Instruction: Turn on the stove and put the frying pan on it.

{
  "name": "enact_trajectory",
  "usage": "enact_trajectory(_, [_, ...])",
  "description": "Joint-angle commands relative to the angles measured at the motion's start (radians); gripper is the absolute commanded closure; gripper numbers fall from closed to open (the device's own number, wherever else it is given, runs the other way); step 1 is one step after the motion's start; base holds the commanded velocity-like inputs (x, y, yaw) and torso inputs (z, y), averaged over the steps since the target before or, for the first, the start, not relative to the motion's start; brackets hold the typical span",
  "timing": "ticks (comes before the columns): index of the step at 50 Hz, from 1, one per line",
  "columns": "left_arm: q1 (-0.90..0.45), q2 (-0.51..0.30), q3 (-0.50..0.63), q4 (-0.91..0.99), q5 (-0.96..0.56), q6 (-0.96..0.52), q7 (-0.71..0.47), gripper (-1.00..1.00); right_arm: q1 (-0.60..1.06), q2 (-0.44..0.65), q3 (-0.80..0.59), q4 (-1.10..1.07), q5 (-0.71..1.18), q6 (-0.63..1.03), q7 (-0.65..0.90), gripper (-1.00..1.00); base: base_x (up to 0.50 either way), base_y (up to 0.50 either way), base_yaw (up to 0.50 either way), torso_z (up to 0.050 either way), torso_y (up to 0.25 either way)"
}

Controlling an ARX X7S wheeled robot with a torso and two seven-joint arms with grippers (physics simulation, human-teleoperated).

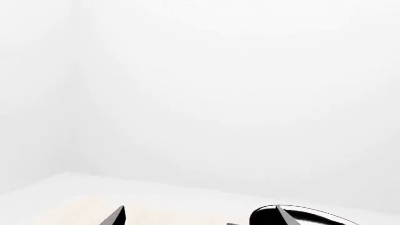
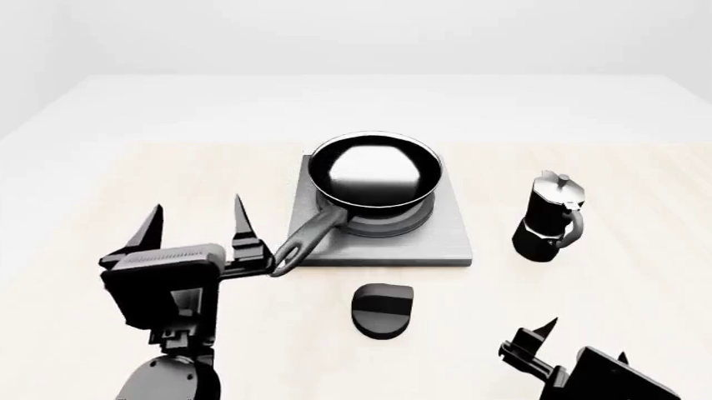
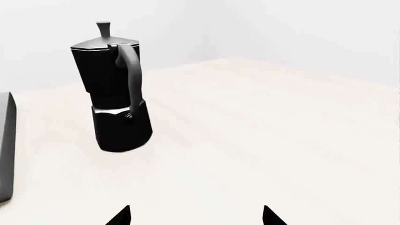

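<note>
Left hand [image 2: 196, 227] agape beside frying pan [image 2: 373, 177] handle

Pale wooden tabletop [image 2: 579, 317], plain white walls [image 1: 218, 93], soft even light

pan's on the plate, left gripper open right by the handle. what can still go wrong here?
1. The left gripper is open with one finger close beside the frying pan handle end; a sideways retreat could catch the handle and drag the pan off the stove rings.
2. The knob sits just in front of the plate; its setting cannot be read, so the stove may be off.
3. The right gripper faces the moka pot; reaching forward could tip it.
</note>
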Motion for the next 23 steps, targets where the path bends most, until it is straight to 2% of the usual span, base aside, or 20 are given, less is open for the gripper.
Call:
enact_trajectory(1, [0.103, 0.047, -0.027, -0.146, 0.065, 0.231, -0.032, -1.00, -0.002, 0.002, -0.003, -0.006, -0.005, -0.002, 0.007, -1.00, 0.00, 0.00, 0.00, 0.000, 0.000])
enact_trajectory(6, [0.109, 0.061, -0.033, -0.241, 0.093, 0.296, -0.044, -1.00, -0.007, 0.006, -0.011, -0.028, -0.029, 0.005, 0.026, -1.00, 0.00, 0.00, 0.00, 0.000, 0.000])
enact_trajectory(8, [0.112, 0.066, -0.046, -0.250, 0.035, 0.276, -0.036, -1.00, -0.007, 0.008, -0.014, -0.032, -0.038, 0.009, 0.032, -1.00, 0.00, 0.00, 0.00, 0.000, 0.000])
enact_trajectory(16, [0.136, 0.072, -0.054, -0.300, 0.071, 0.350, -0.053, -1.00, -0.011, 0.008, -0.013, -0.032, -0.037, 0.000, 0.034, -1.00, 0.00, 0.00, 0.00, 0.000, 0.000])
enact_trajectory(23, [0.156, 0.068, -0.066, -0.292, -0.007, 0.318, -0.042, -1.00, -0.019, 0.012, -0.017, -0.049, -0.049, -0.007, 0.041, -1.00, 0.00, 0.00, 0.00, 0.000, 0.000])
